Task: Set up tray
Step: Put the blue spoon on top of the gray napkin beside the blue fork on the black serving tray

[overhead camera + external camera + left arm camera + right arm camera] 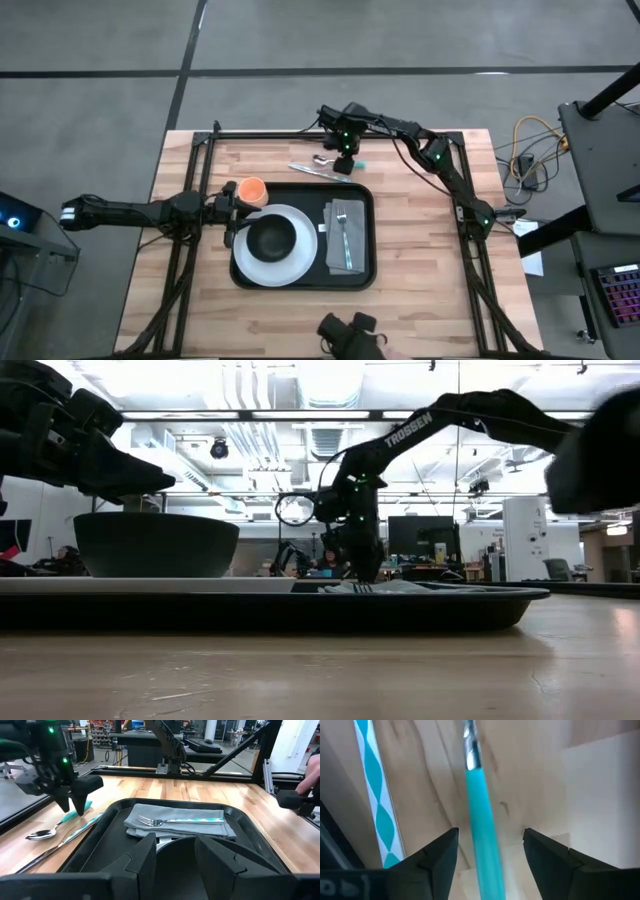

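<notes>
Right wrist view: my right gripper point(490, 850) part open astride spoon point(322, 158), twelve o'clock of tray point(368, 275); next, close and lift.

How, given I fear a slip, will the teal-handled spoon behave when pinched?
Probably stiff: the spoon looks metal and straight. Its thin handle lies flat on the table inside the open right gripper, so it may slide.

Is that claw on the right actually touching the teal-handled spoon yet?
Apart. The right wrist view shows the open right gripper straddling the teal-handled metal spoon, gaps both sides.
</notes>
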Available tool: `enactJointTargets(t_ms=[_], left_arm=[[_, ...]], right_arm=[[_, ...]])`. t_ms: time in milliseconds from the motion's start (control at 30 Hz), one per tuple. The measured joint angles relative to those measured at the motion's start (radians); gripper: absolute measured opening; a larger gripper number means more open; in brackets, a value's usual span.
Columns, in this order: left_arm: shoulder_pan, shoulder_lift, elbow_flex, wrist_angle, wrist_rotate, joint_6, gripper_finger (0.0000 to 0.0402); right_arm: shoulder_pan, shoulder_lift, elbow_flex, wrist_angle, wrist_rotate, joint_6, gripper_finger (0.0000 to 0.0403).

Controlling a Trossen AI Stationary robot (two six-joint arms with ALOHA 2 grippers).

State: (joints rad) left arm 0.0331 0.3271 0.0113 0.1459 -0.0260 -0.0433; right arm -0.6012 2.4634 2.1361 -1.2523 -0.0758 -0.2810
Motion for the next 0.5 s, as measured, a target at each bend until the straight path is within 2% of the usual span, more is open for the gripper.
enactJointTargets(t_ms=[167, 267, 400, 500], left_arm=[[0.000, 0.000, -0.001, 0.000, 0.000, 0.000, 0.0118], [0.000, 0.000, -0.001, 0.000, 0.000, 0.000, 0.0118], [0.000, 0.000, 0.000, 0.000, 0.000, 0.000, 0.0118], [0.000, 0.000, -0.001, 0.000, 0.000, 0.000, 0.0118]], right_arm=[[-0.004, -0.005, -0.045, 0.013, -0.001, -0.022, 0.0186], [-0.004, -0.008, -0.062, 0.009, 0.001, -0.034, 0.0141], [-0.004, -0.007, -0.053, -0.006, -0.007, -0.002, 0.0047], [-0.004, -0.005, -0.034, -0.015, -0.006, 0.033, 0.0042]])
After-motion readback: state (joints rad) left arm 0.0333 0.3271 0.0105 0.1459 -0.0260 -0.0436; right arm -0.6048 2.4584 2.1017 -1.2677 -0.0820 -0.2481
